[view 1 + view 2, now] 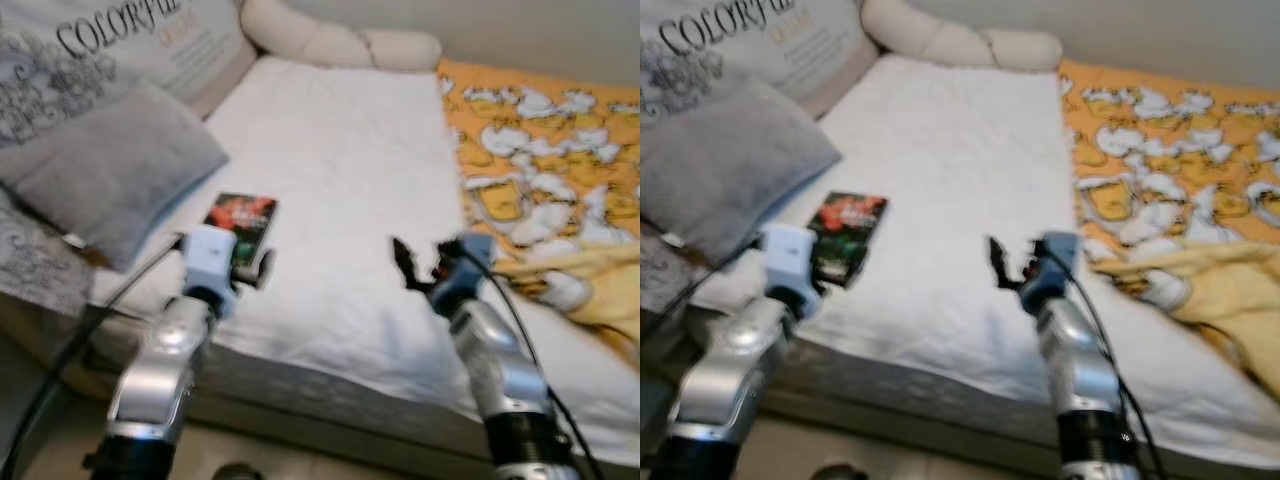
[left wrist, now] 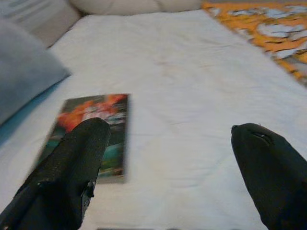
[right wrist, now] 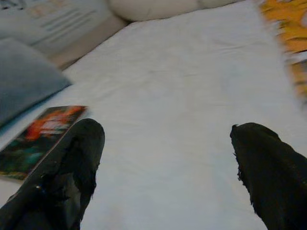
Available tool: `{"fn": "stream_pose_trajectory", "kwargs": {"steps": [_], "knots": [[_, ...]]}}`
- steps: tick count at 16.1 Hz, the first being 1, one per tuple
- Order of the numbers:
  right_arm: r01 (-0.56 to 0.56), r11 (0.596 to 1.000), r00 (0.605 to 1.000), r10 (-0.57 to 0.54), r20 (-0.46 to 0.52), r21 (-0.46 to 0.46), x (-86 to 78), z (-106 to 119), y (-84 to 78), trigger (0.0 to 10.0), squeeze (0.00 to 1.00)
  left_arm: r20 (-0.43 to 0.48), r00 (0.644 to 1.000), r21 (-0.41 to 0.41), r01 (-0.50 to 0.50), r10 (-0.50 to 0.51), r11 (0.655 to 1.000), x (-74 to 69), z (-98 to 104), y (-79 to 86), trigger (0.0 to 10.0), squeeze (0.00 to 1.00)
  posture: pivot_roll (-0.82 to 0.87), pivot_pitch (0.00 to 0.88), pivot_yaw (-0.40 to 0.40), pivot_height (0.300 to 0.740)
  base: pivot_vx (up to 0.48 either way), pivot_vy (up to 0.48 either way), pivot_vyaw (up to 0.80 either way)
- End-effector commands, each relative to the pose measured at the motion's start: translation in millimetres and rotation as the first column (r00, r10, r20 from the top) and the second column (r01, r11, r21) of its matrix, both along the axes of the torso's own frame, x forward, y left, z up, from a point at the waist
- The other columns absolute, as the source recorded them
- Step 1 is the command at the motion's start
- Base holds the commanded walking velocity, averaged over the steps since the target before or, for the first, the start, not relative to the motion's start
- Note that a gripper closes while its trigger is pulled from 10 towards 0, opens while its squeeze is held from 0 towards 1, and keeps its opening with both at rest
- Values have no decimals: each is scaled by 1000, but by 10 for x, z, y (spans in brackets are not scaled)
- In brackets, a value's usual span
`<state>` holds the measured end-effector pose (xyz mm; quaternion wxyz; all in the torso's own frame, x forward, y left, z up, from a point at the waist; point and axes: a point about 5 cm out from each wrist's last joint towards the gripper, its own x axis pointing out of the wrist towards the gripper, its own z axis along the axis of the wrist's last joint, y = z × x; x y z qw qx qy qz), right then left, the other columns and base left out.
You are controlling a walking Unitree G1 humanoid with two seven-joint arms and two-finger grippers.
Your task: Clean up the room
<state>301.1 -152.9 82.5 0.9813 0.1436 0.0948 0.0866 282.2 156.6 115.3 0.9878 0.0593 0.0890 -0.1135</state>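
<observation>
You have the book lying flat on the bed's white sheet, just ahead of your left pincer, long axis running away from you; both it and the right pincer are spread, holding nothing.

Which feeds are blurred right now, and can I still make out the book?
Both eye views are soft with motion blur; the dark-covered book with red artwork on the white bedsheet stays recognisable. Left wrist view: its cover smears sideways. Right wrist view: the orange patterned blanket is blurred.
</observation>
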Motion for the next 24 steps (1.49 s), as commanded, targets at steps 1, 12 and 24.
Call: {"fn": "stream_pose_trajectory", "kwargs": {"steps": [1,12,24], "knots": [[-39,999,999,39,-5,31,17,31,119,10000,1000,21,1000,7,-18,18,1000,43,63,81,10000,0,60,0,-26,740,0,-356,0],[-92,994,995,94,37,-65,29,73,196,10000,1000,15,1000,4,-27,27,1000,47,36,93,10000,0,61,0,-28,740,0,-359,0],[-55,988,993,70,98,-142,45,104,102,10000,1000,7,1000,18,-15,15,1000,27,-3,70,10000,0,56,0,-23,740,0,-268,0]]}}
